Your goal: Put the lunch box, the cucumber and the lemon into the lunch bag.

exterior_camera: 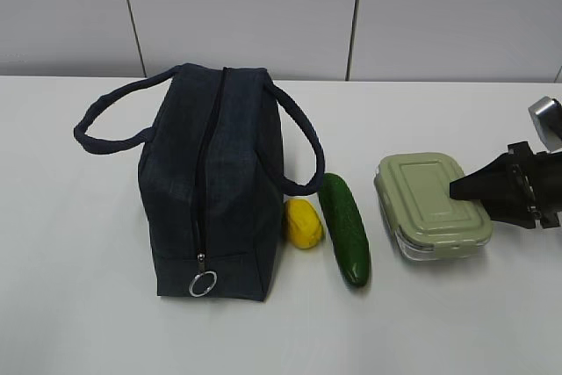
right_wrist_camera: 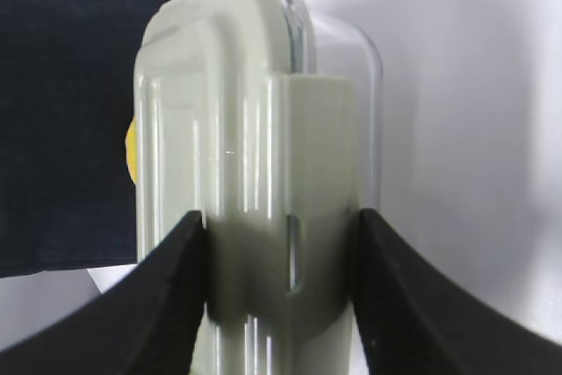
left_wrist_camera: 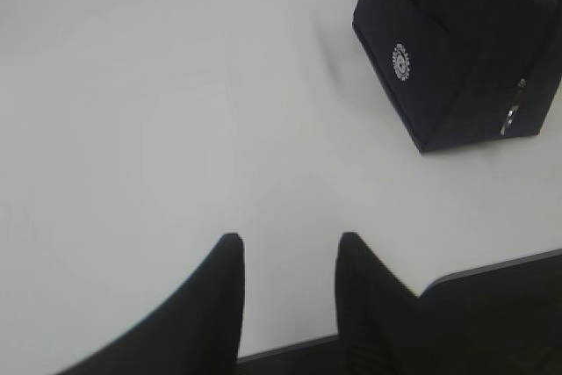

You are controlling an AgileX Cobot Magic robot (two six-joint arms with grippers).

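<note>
Lunch bag [exterior_camera: 211, 186] zipped | lunch box [exterior_camera: 432, 205] lidded, right fingers [right_wrist_camera: 176, 305] clamping

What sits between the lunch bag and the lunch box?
In the exterior view, the lemon sits beside the lunch bag, then the cucumber, then the lunch box.

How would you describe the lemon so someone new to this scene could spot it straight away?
Find the dark navy lunch bag on the white table, the biggest thing there. At its right side, under a looped handle, lies the lemon, between the bag and the cucumber. It is the only yellow item and the smallest, a short oval beside the long green cucumber.
</note>
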